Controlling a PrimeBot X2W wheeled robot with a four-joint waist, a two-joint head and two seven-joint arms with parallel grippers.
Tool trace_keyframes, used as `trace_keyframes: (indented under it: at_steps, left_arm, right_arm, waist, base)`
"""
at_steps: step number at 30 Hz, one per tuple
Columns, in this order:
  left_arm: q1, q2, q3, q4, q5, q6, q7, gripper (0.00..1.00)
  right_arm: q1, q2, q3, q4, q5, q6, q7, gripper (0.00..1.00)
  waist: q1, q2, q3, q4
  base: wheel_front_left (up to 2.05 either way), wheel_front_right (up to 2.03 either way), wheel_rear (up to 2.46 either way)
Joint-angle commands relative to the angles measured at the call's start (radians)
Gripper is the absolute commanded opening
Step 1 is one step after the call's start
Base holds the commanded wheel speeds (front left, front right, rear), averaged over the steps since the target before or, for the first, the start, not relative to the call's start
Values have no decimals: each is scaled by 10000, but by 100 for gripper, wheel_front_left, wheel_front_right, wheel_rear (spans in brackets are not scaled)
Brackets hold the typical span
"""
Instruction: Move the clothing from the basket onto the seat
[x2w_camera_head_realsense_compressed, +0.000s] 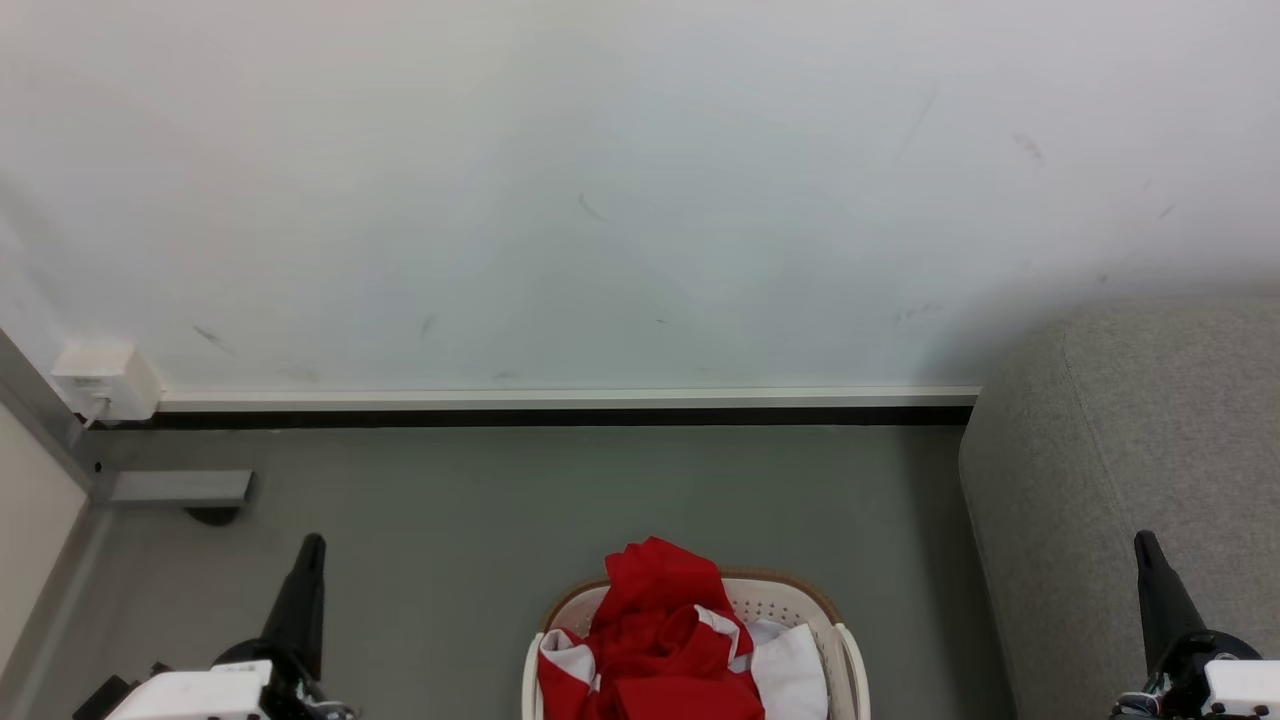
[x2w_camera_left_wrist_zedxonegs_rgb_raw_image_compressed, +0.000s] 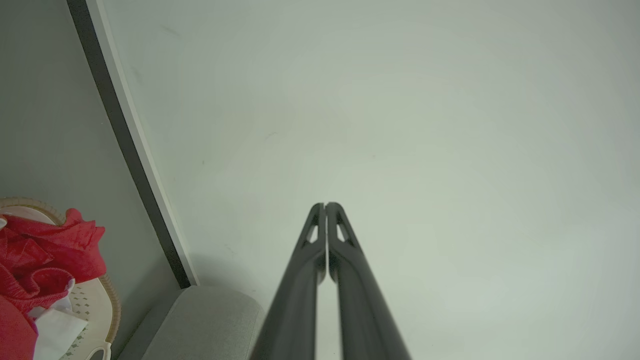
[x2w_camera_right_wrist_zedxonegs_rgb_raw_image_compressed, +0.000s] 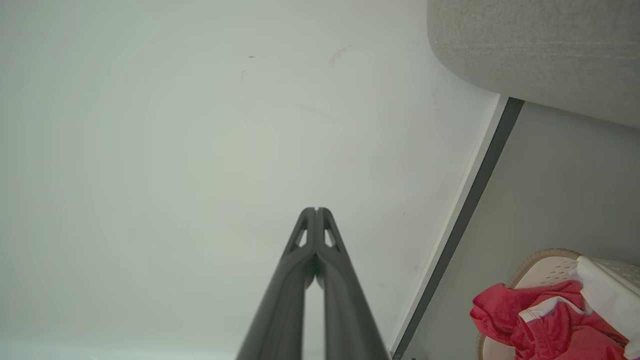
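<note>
clothing (x2w_camera_head_realsense_compressed: 660, 640): red-and-white heap in laundry basket (x2w_camera_head_realsense_compressed: 790, 598), on floor just left of sofa (x2w_camera_head_realsense_compressed: 1120, 480)
left gripper (x2w_camera_left_wrist_zedxonegs_rgb_raw_image_compressed: 325, 205): fingers together, empty
right gripper (x2w_camera_right_wrist_zedxonegs_rgb_raw_image_compressed: 316, 210): fingers together, empty

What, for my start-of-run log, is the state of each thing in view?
Clothing: heaped in the basket, rising above its rim.
Basket: upright on the floor, holding the clothing.
Seat: no clothing on the part in view.
Left fingers: shut, holding nothing.
Right fingers: shut, holding nothing.
</note>
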Motion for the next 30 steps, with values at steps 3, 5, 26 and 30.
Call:
trace_keyframes:
  at_steps: [3, 5, 26, 30]
  left_arm:
    - [-80, 30, 8, -30, -138, -53, 30, 0]
    - [-80, 30, 8, -30, -138, -53, 30, 0]
    - [-81, 30, 8, -30, -138, -53, 30, 0]
    - [-81, 30, 8, -30, -138, -53, 30, 0]
  right_arm:
    - [-133, -73, -35, -55, 4, -25, 24, 0]
    - [-133, -73, -35, -55, 4, -25, 24, 0]
    - [-134, -73, -35, -55, 4, -25, 24, 0]
    - [-134, -73, -35, -55, 4, -25, 24, 0]
  waist:
    - [0, 0, 0, 0]
    - [0, 0, 0, 0]
    - [0, 0, 0, 0]
    - [0, 0, 0, 0]
  base:
    - [0, 0, 0]
    - [0, 0, 0]
    - [0, 0, 0]
    - [0, 0, 0]
